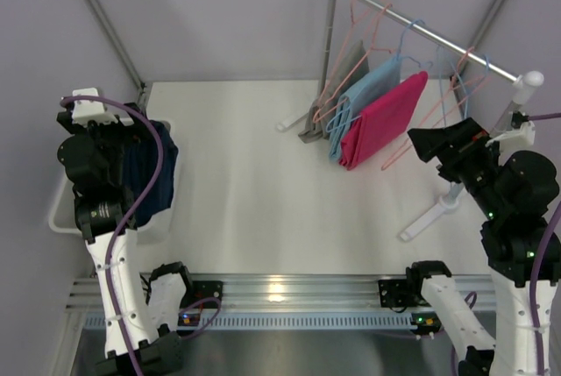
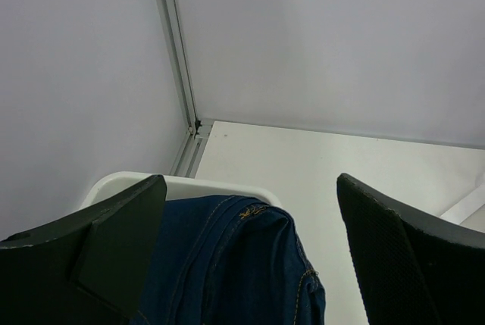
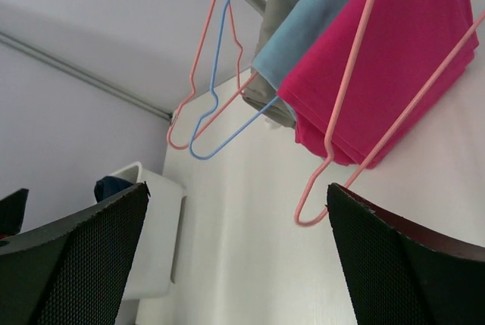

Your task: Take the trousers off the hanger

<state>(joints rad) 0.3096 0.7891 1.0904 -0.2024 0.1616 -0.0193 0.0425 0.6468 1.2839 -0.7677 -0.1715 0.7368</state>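
1. The left claw (image 1: 118, 135) (image 2: 250, 182) hangs over a white bin (image 1: 60, 209) (image 2: 189, 183) at the left edge of the counter (image 1: 254, 192). Its jaws are spread wide and grip nothing.
2. Dark blue jeans (image 1: 156, 174) (image 2: 227, 264) lie draped over the bin's rim, directly under and between that claw's fingers (image 2: 114, 249). No contact can be made out.
3. The clothes rail (image 1: 429, 34) stands at the far right of the counter, ahead of the right claw (image 1: 429, 141) (image 3: 239, 189).
4. Three pairs hang folded over wire hangers. From the right claw, the magenta trousers (image 1: 386, 117) (image 3: 394, 60) are nearest, the light blue trousers (image 1: 368, 91) (image 3: 318, 22) are just behind them, and the grey trousers (image 1: 351, 65) (image 3: 280, 7) are farthest.
5. Empty pink and blue hangers (image 3: 216, 75) dangle to the right of the clothes. The pink hanger (image 3: 333, 151) in front of the magenta pair dips down just above the gap between the right claw's fingers.
6. The right claw is fully spread and empty, just short of the magenta pair and touching nothing.
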